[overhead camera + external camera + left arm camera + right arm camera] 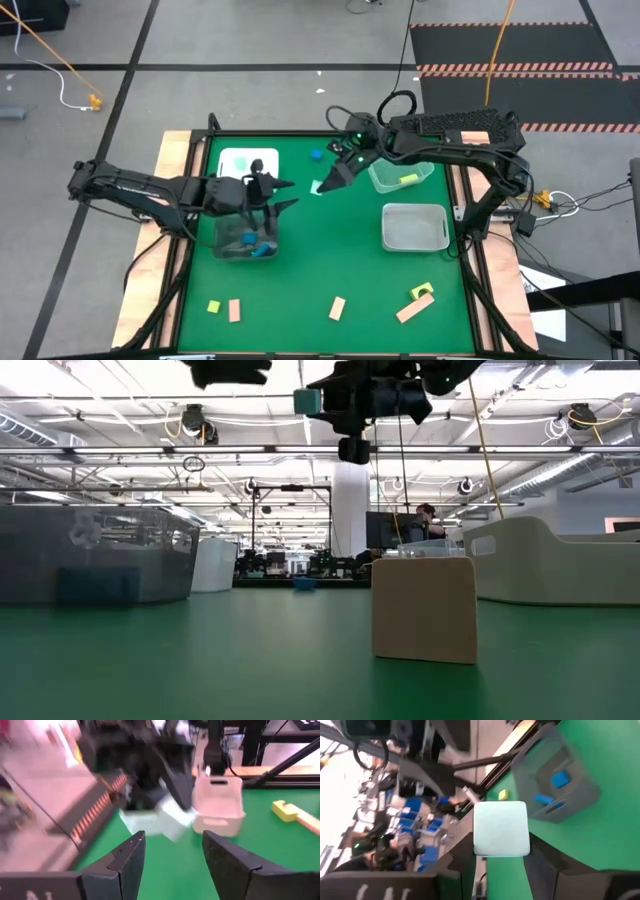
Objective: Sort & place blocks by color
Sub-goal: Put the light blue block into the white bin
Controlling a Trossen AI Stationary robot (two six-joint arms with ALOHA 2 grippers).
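One teal block (501,829) clamped in right tool (500,857)

A tan block (424,607) sits right up close on the green bench (200,660). Overhead, a dark hand (345,400) grips a teal block (306,401). Small blue block (305,583) far back.

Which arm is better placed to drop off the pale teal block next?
Left. The right claw is shut on the pale teal block, held above the mat. The left claw is open and empty, beside the white tray.

Pale teal block (501,829), blue blocks (560,779) in grey tray (580,795), tan block (424,608), green table (330,250)
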